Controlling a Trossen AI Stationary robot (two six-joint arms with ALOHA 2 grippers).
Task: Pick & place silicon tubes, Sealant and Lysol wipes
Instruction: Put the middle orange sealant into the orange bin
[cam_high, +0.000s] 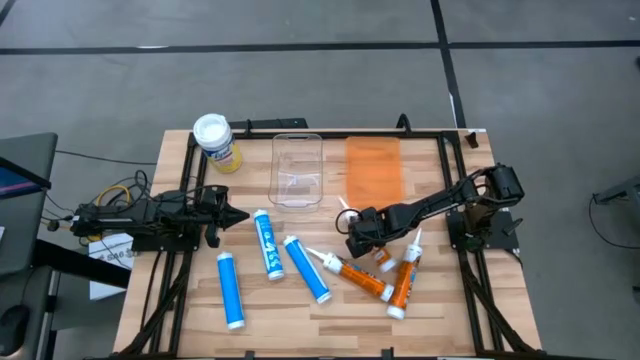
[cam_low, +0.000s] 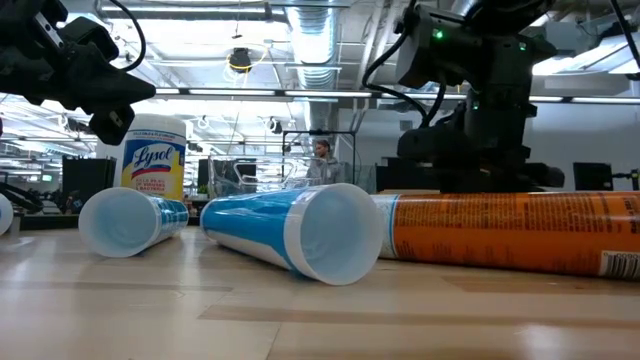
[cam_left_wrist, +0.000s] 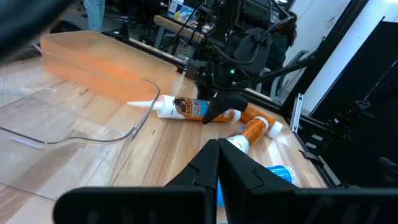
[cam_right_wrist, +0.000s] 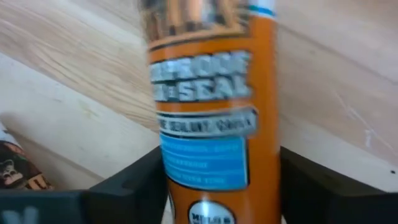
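My right gripper (cam_high: 356, 236) is down over an orange sealant tube (cam_right_wrist: 211, 124), shut on it. The tube's white nozzle (cam_left_wrist: 143, 104) sticks out toward the clear bin. Two more orange tubes (cam_high: 362, 277) (cam_high: 403, 282) lie just near of it. Three blue silicone tubes (cam_high: 266, 243) (cam_high: 306, 268) (cam_high: 230, 290) lie on the table's near left. The Lysol wipes canister (cam_high: 215, 141) stands upright at the far left. My left gripper (cam_high: 238, 215) is shut and empty, above the table at the left, pointing toward the blue tubes. My right gripper pinches the orange tube's labelled body (cam_right_wrist: 211, 149) between its two fingers (cam_right_wrist: 130, 186), one on each side, lying across the tube. The fingers come from above, slanting from the table's right. I cannot tell whether the tube is lifted off the table.
A clear plastic bin (cam_high: 297, 168) and an orange bin (cam_high: 373, 168) stand side by side at the table's far middle. A black frame (cam_high: 440, 135) runs round the table top. In the low view a person (cam_low: 322, 160) stands in the room far behind the table.
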